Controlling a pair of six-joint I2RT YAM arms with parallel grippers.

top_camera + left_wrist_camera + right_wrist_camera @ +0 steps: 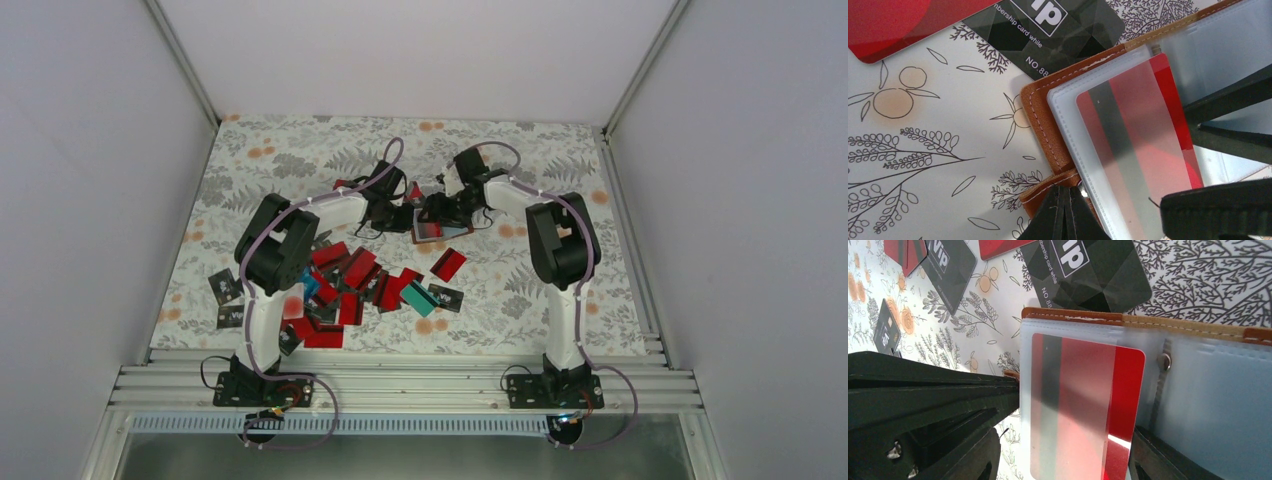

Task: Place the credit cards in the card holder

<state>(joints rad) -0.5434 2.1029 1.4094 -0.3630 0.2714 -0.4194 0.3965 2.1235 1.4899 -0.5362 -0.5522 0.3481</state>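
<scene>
The brown card holder (440, 232) lies open on the flowered cloth, its clear pockets up (1043, 115) (1073, 316). A red credit card (1143, 130) (1078, 400) sits mostly under the clear pocket film, one long edge bare. My left gripper (1068, 212) (405, 215) is shut, its tips on the holder's brown edge flap. My right gripper (1063, 465) (447, 208) stands open astride the red card, with cloth showing between its left finger and the pocket. More credit cards (345, 285), red, black and teal, lie piled in front of the left arm.
A black VIP card (1048, 30) (1088, 275) lies partly under the holder's far edge, with a red card (888, 25) beside it. A lone red card (448, 263) and two black cards (225, 287) lie apart from the pile. White walls close in three sides.
</scene>
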